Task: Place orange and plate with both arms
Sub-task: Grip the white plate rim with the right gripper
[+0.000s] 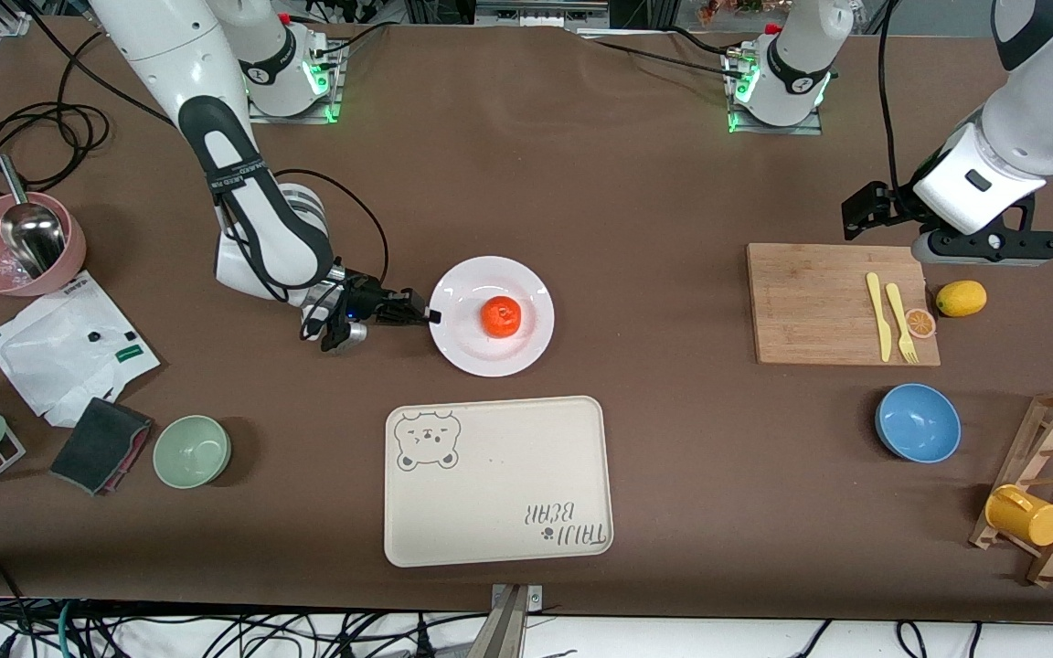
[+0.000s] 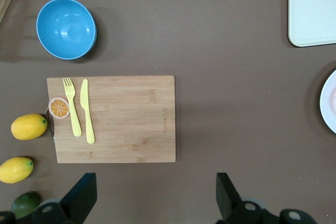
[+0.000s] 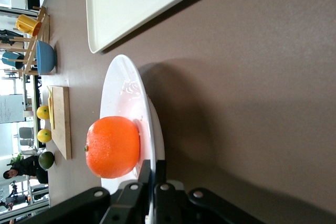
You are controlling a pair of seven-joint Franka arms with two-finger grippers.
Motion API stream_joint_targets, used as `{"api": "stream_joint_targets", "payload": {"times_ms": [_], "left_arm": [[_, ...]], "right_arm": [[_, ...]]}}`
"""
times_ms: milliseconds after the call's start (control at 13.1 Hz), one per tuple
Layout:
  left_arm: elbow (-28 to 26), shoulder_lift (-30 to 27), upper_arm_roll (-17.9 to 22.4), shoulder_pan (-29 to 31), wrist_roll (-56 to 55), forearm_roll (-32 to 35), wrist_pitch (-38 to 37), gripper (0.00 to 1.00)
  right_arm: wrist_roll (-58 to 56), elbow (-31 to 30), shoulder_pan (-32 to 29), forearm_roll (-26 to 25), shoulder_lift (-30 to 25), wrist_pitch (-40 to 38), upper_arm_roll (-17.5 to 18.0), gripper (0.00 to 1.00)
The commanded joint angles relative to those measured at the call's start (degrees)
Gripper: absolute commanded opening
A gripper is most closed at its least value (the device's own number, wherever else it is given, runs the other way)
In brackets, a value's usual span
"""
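A glossy round white plate (image 1: 491, 316) with a shallow rim is seen near the middle of the table (image 1: 636, 201), which is covered in a matte brown cloth. A small dimpled orange (image 1: 501, 316) is set on the plate, just past its centre toward three o'clock in the front view. The plate's rim is pinched at nine o'clock by the right gripper (image 1: 431, 316), its black fingers pressed together on the edge; in the right wrist view the fingers (image 3: 145, 176) are seen clamped over the thin rim beside the orange (image 3: 113, 146). A cream rectangular tray (image 1: 497, 479) with rounded corners and a bear print is laid at six o'clock from the plate, nearer the front camera. The left gripper (image 1: 865, 212) is held in the air, waiting, over the bare cloth near the bamboo board (image 1: 833, 303), with its fingers (image 2: 80, 196) spread wide. Two smooth yellow plastic utensils, a knife (image 1: 876, 315) and a fork (image 1: 901, 322), are laid on the board, and a lemon (image 1: 961, 298) is placed just beside it. A blue bowl (image 1: 918, 422) is found at six o'clock from the board. Black cables (image 1: 33, 137) are coiled on the cloth by the pink bowl.
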Motion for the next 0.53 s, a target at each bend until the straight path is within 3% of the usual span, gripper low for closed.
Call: {"api": "stream_joint_targets", "payload": {"times_ms": [0, 457], "left_arm": [[1.9, 0.8, 0.0, 0.0, 0.3, 1.1, -1.5, 1.00], [1.9, 0.8, 0.0, 0.0, 0.3, 1.1, -1.5, 1.00]], "right_arm": [[0.8, 1.8, -0.8, 1.2, 0.6, -0.8, 0.2, 0.00], [4.6, 4.2, -1.1, 1.2, -0.3, -3.6, 0.1, 0.00]]}}
